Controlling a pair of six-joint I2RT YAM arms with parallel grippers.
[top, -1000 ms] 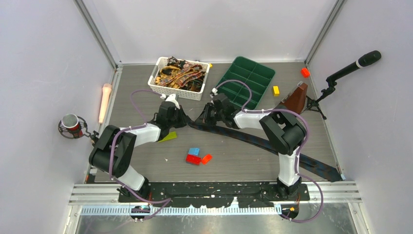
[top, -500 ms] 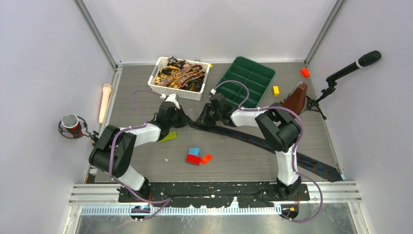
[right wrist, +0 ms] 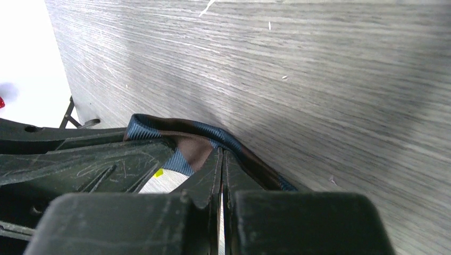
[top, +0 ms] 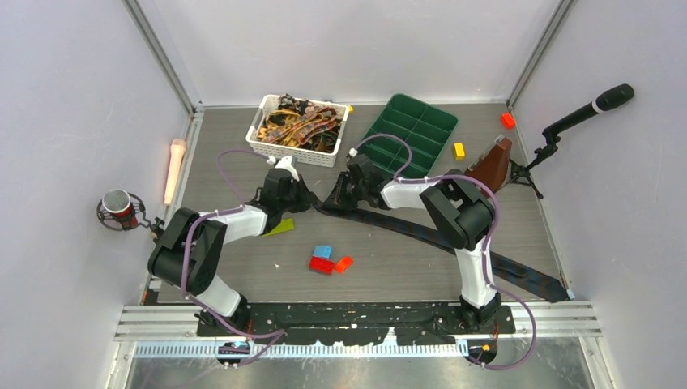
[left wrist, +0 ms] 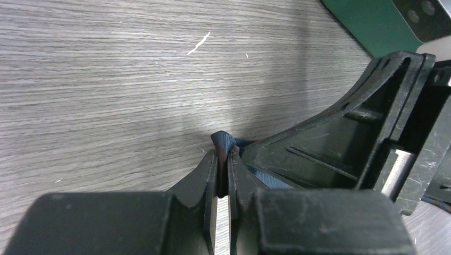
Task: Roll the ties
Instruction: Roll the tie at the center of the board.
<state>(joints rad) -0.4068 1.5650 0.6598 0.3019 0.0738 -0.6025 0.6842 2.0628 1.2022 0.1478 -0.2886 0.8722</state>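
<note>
One small red mic [top: 118, 208] sits at the far left edge, and a pale tube [top: 174, 168] lies just beside the grey tabletop [top: 212, 134]. Next comes a white basket [top: 285, 151] at the back, full of brown, gold and black ties [top: 296, 126] in a heap. In front of the basket the left pincer [top: 308, 203] reaches to the middle of the tabletop. Seen from the left wrist, the left pincer [left wrist: 223, 159] is squeezed almost all the way closed, and a little fold of the navy tie [left wrist: 224, 140] pokes out between its tips. A thin yellow-green piece [top: 279, 228] lies close by the left arm. Nearer the front sit a blue brick [top: 322, 252], a red brick [top: 321, 265] and an orange brick [top: 345, 262], close together. The right pincer [top: 330, 201] faces the left one, so near that they almost touch. From the right wrist, the right pincer [right wrist: 222, 156] is pressed closed too, with the end of the navy tie [right wrist: 183, 129] pinched in it; blue and brown cloth shows there. The rest of the navy tie [top: 526, 274] lies flat on the tabletop and runs under the right arm to the front right corner. Behind the right pincer is a green tray [top: 421, 121] split into boxes. Further right are a yellow brick [top: 459, 150], a brown thing [top: 492, 164], a red-orange brick [top: 508, 120] and a black mic [top: 595, 105] on a stand.
</note>
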